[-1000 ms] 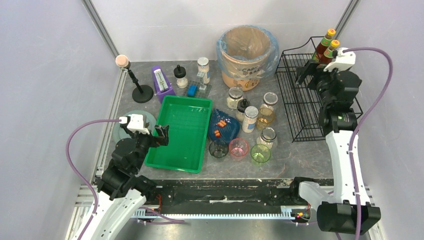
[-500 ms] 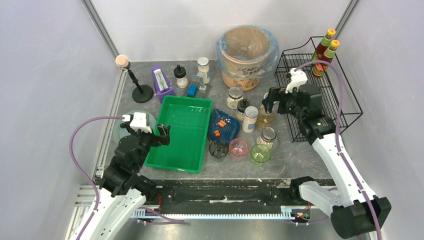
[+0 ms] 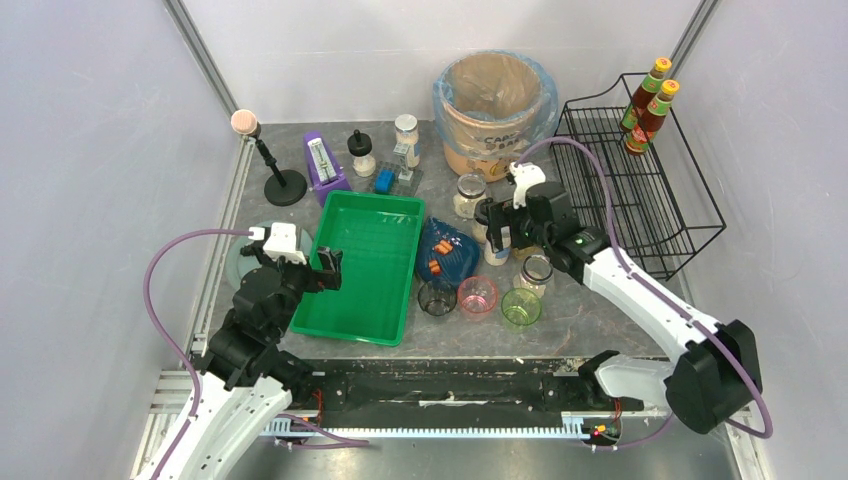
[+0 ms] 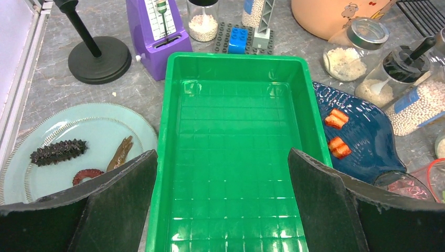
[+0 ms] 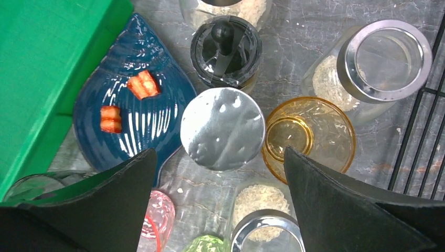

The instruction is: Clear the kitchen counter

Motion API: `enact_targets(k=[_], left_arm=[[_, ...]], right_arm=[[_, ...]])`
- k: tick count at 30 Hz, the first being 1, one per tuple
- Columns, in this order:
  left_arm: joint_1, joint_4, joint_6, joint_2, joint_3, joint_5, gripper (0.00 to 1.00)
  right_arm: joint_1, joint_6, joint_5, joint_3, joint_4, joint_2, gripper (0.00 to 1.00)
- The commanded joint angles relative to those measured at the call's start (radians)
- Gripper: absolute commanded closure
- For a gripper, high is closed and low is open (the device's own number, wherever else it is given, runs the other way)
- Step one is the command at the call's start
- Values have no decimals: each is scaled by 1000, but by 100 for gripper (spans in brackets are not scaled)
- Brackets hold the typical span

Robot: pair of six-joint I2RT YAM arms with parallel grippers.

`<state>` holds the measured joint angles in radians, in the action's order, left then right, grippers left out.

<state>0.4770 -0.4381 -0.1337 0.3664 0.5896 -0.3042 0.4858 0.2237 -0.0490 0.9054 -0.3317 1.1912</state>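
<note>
The kitchen counter [image 3: 600, 310] is dark grey stone-look and crowded. My right gripper [image 3: 503, 226] hangs open above a cluster of jars. In the right wrist view it [image 5: 219, 152] is centred just below a silver-lidded jar [image 5: 222, 128], with an amber glass [image 5: 309, 137] to the right and a black-lidded jar [image 5: 225, 50] behind. It holds nothing. My left gripper [image 3: 322, 270] is open and empty over the near end of the green tray [image 3: 365, 265], and in the left wrist view [image 4: 223, 157] its jaws stand about as wide as the tray [image 4: 236, 157].
A blue plate [image 3: 447, 255] with orange pieces, three cups [image 3: 477, 297] and more jars [image 3: 537, 272] fill the middle. A black wire rack [image 3: 640, 200] holds two sauce bottles [image 3: 650, 100]. At the back stand a lined bin [image 3: 495, 100], a purple metronome [image 3: 325, 165] and a black stand [image 3: 285, 185]. A pale plate [image 4: 68, 152] lies at the left.
My right arm has swung from the wire rack at the back right to the left and forward, over the jars. The left arm has barely moved.
</note>
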Motion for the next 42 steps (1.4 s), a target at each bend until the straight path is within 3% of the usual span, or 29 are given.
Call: enact_targets(k=[1, 12, 19, 24, 31, 42], left_arm=[[-6, 38, -29, 6, 14, 16, 0], [-6, 35, -26, 17, 14, 12, 0], [-6, 35, -24, 20, 14, 7, 0], [-6, 35, -23, 20, 14, 4, 0], [-6, 33, -21, 20, 13, 0, 0], [-6, 35, -21, 4, 10, 0, 0]], right_arm=[[34, -23, -80, -13, 83, 47, 8], [72, -57, -121, -30, 153, 132, 25], [74, -53, -93, -6, 130, 126, 66], [74, -41, -68, 52, 76, 76, 82], [73, -38, -64, 199, -27, 14, 87], [10, -45, -222, 583, -260, 9, 94]])
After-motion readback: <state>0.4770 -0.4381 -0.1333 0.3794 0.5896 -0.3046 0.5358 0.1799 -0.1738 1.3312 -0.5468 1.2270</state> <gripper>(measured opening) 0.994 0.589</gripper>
